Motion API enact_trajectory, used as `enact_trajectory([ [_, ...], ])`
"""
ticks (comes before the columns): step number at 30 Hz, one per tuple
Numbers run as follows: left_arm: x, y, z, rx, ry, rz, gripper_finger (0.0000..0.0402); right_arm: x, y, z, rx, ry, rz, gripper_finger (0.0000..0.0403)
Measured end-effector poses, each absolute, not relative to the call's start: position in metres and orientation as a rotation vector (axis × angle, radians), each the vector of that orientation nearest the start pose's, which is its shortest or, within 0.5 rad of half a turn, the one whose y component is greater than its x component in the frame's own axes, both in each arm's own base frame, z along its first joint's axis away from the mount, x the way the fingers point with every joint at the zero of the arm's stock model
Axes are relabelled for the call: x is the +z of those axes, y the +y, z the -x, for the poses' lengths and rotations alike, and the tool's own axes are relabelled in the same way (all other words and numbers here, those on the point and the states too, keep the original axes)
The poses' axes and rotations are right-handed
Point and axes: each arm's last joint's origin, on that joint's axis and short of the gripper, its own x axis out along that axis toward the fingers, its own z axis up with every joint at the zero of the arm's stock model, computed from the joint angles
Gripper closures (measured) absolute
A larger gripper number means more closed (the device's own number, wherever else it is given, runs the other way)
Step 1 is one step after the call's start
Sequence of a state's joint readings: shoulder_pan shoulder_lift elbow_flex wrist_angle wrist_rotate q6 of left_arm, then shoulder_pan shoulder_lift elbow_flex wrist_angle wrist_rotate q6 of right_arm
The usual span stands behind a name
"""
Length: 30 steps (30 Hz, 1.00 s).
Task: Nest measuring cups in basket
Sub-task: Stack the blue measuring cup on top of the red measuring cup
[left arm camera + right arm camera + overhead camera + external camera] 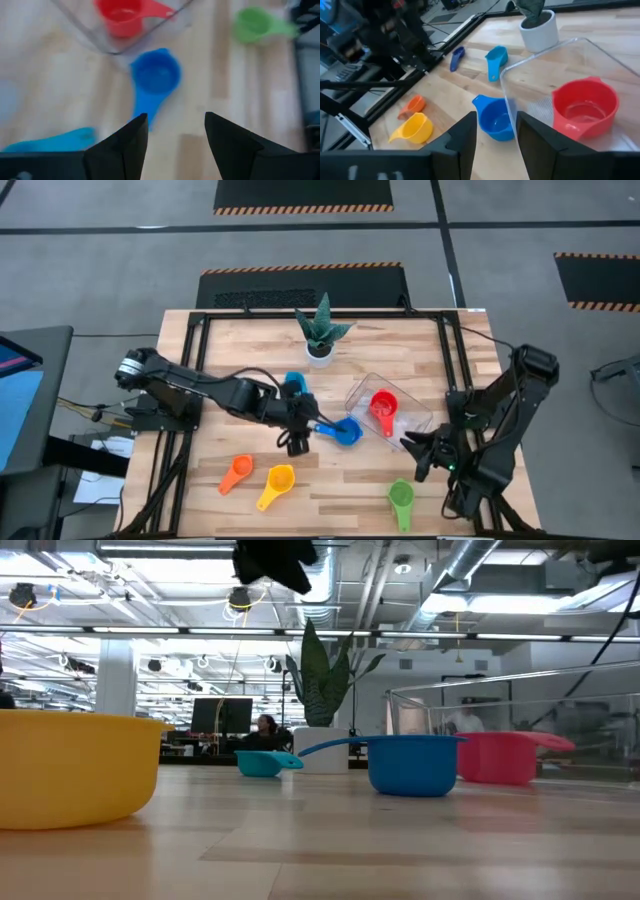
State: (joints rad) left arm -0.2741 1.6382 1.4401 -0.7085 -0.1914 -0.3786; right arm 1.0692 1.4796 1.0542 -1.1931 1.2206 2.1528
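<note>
Near edge of the bench (420, 350): green cup (401, 496), yellow cup (279, 480), orange cup (238, 471), all loose and well apart. Next row back: blue cup (346, 431) lies just beside the basket (362, 388), outside it, handle pointing toward the left end effector (298, 442). Left end effector is open, empty, hovering above the blue handle. Right end effector (413, 448) is at the basket's near right corner, fingers parted, gripping nothing. Red cup (383, 406) sits upright inside the basket. Light blue cup (496, 57) and dark blue cup (457, 57) lie farther back, near the left arm. White plant pot (319, 352) is farthest. No readable brands, labels or writing anywhere.
</note>
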Motion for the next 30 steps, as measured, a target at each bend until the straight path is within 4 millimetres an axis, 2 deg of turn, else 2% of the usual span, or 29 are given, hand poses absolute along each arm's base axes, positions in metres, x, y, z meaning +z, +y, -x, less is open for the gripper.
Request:
enact_trajectory([
  [5,0.271,-0.093,-0.348,0.053,0.728,0.272,0.0216,0.249,0.194,-0.137,-0.586,0.198,-0.613,0.0255],
  [9,0.252,-0.091,-0.354,0.140,0.604,0.264,0.0216,0.253,0.191,-0.135,-0.582,0.196,-0.625,0.0262],
  [13,0.243,-0.094,-0.367,0.152,0.581,0.210,0.0216,0.257,0.189,-0.134,-0.572,0.205,-0.608,0.0264],
  [17,0.236,-0.106,-0.388,0.080,0.614,0.056,0.0216,0.259,0.188,-0.133,-0.570,0.208,-0.610,0.0262],
  [21,0.248,-0.124,-0.408,-0.030,0.665,-0.231,0.0216,0.259,0.187,-0.133,-0.572,0.219,-0.612,0.0264],
  [24,0.243,-0.134,-0.418,-0.094,0.792,-0.416,0.0216,0.259,0.188,-0.133,-0.571,0.225,-0.609,0.0267],
  [30,0.223,-0.139,-0.444,-0.133,0.962,-0.525,0.0216,0.258,0.188,-0.133,-0.569,0.243,-0.599,0.0268],
])
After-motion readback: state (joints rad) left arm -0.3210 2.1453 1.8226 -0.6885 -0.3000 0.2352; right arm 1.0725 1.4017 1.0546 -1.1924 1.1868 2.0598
